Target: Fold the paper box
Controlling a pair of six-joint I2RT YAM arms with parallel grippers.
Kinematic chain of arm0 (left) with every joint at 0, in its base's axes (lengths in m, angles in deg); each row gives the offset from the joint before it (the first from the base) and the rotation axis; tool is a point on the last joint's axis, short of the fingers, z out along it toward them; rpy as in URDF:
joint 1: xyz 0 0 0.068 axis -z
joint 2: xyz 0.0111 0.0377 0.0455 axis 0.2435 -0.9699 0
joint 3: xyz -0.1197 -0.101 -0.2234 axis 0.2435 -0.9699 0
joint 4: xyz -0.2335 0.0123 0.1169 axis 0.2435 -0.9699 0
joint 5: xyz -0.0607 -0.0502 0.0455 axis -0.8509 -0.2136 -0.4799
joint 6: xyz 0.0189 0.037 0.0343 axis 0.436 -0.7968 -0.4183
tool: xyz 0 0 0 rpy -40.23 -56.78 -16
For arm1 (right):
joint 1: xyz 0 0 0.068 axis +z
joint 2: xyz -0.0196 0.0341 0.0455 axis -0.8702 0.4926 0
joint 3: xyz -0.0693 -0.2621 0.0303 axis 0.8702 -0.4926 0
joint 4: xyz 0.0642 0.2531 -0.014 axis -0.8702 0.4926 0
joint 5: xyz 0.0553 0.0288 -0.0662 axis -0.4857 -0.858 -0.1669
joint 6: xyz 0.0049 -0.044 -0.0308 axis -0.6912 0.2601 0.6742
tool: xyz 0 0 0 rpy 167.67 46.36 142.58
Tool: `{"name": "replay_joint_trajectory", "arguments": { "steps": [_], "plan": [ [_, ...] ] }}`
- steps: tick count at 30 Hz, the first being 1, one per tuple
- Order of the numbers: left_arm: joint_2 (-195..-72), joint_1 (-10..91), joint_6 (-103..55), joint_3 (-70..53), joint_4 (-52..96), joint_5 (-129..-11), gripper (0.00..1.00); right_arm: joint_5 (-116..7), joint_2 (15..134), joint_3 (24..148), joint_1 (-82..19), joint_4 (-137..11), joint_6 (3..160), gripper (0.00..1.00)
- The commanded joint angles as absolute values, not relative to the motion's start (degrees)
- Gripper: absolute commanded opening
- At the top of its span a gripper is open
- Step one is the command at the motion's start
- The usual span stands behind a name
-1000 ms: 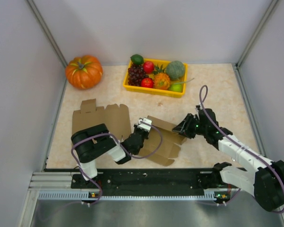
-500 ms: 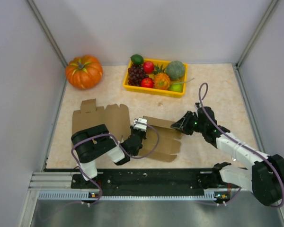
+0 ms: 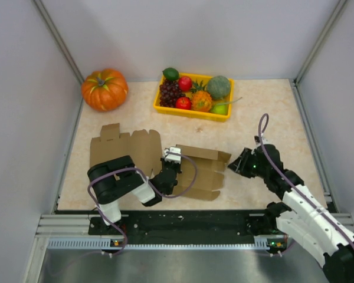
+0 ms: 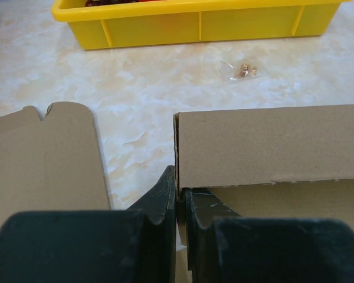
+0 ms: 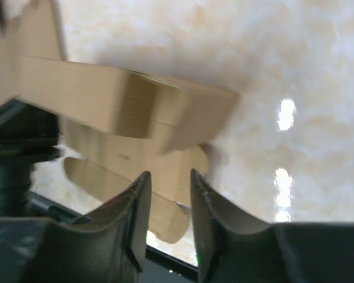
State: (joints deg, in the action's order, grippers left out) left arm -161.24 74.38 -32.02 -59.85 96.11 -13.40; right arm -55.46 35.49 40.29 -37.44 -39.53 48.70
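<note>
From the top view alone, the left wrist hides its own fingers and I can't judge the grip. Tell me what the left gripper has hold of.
Observer: The left gripper is shut on the paper box, pinching the left end of its upright panel.
Operator: Now check the right gripper's jaws.
Observer: The right gripper is open with nothing between its fingers. The box lies past the fingertips, not touched by them.
</note>
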Motion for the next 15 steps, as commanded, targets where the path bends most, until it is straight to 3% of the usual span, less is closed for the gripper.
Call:
{"name": "replay_joint_trajectory", "arguments": {
  "steps": [1, 2, 4, 6, 8, 15],
  "plan": [
    [-157.83, 74.74, -29.38, -59.29, 97.49, -10.90, 0.00, -55.03, 35.50, 27.34, -38.78, -48.40, 38.99, 0.22],
    [-157.74, 74.82, -28.51, -59.11, 97.03, -10.90, 0.00, -55.03, 37.07, 25.82, -38.78, -51.12, 38.26, 0.17],
    [-157.82, 74.91, -28.15, -59.11, 97.11, -11.07, 0.00, -53.64, 39.18, 24.32, -38.86, -56.84, 38.43, 0.17],
    [-158.09, 75.09, -28.06, -59.11, 97.03, -10.90, 0.00, -49.71, 40.94, 25.79, -38.95, -56.71, 42.02, 0.27],
    [-157.92, 75.17, -28.06, -59.20, 96.68, -10.81, 0.00, -48.80, 41.91, 31.06, -40.52, -53.19, 49.13, 0.48],
    [-159.23, 75.17, -30.08, -58.59, 97.03, -10.81, 0.00, -51.25, 38.23, 42.14, -42.03, -41.93, 64.08, 0.63]
  ]
}}
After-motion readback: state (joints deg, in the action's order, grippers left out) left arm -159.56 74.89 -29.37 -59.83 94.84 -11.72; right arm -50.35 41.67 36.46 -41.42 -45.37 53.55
